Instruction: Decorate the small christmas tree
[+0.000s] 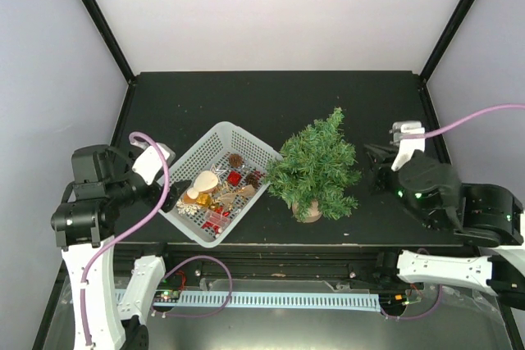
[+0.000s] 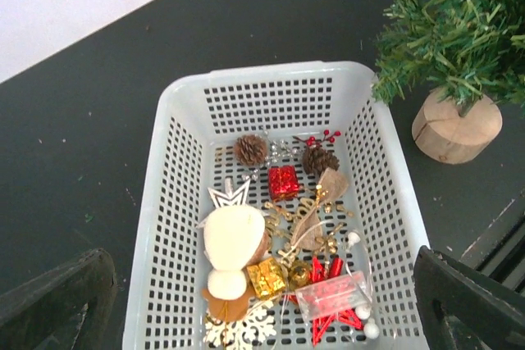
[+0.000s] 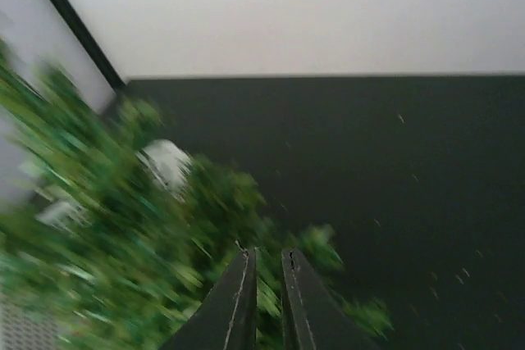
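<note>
The small christmas tree [image 1: 316, 165] stands upright on its round wooden base [image 1: 309, 211] in the middle of the black table, just right of a white basket [image 1: 215, 130]. The basket holds ornaments: pine cones [image 2: 251, 149], a red gift box [image 2: 283, 183], a gold gift box [image 2: 267, 277], a cream plush figure [image 2: 234, 238] and a white snowflake [image 2: 243, 332]. My left gripper [image 2: 261, 256] hangs open over the basket's near end, empty. My right gripper [image 3: 268, 253] is at the tree's right side, its jaws nearly together with only blurred green needles [image 3: 123, 235] behind them.
The tree's base [image 2: 456, 126] and lower branches [image 2: 451, 30] show right of the basket in the left wrist view. A blurred white patch [image 3: 166, 161] sits among the branches in the right wrist view. Black frame posts rise at the table's back corners.
</note>
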Available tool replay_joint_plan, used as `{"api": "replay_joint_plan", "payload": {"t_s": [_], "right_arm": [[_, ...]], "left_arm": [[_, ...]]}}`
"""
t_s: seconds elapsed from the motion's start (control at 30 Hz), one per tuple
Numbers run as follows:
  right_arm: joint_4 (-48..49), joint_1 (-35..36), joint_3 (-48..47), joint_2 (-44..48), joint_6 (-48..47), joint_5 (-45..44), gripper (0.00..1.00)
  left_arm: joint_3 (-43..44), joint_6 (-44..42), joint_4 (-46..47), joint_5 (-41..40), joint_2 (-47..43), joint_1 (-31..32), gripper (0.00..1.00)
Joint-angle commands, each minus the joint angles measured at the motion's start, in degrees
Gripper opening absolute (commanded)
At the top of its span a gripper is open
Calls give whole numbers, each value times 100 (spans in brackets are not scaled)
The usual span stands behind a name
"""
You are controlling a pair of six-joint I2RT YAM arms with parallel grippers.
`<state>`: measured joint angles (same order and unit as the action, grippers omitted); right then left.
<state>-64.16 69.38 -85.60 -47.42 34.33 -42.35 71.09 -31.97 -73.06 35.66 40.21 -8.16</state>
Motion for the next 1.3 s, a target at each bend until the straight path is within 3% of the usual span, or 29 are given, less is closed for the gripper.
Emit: {"api": "replay_joint_plan", "payload": {"t_s": [0.0,0.13,0.3,0.6,0.73,0.9,1.13,1.27], "right_arm": [[-1568,23,650,237,1442,-138,10],[-1659,31,1519,736,2054,469,8],[-1028,30,2742,1590,2249,1493,5],[280,27,4132,2008,1550,2877,2],[1225,23,4833,2559,1281,3321,7],[1691,31,5183,2970,1443,3016,5],[2233,28,5483,2232,1947,3064,1],[2189,31,5413,2286,2002,2747,1]], "left_arm": [[-190,-217,-220,-183,-8,25,99],[-440,-268,15,-222,61,34,99],[-586,-299,241,-278,434,123,99],[-1432,-383,1470,-1415,1292,622,99],[-1539,-301,2314,-2066,1914,629,99],[-1094,-81,2563,-2309,2794,628,99],[-1199,-98,2938,-2213,3040,636,99],[-1305,-248,3014,-2176,3237,647,99]]}}
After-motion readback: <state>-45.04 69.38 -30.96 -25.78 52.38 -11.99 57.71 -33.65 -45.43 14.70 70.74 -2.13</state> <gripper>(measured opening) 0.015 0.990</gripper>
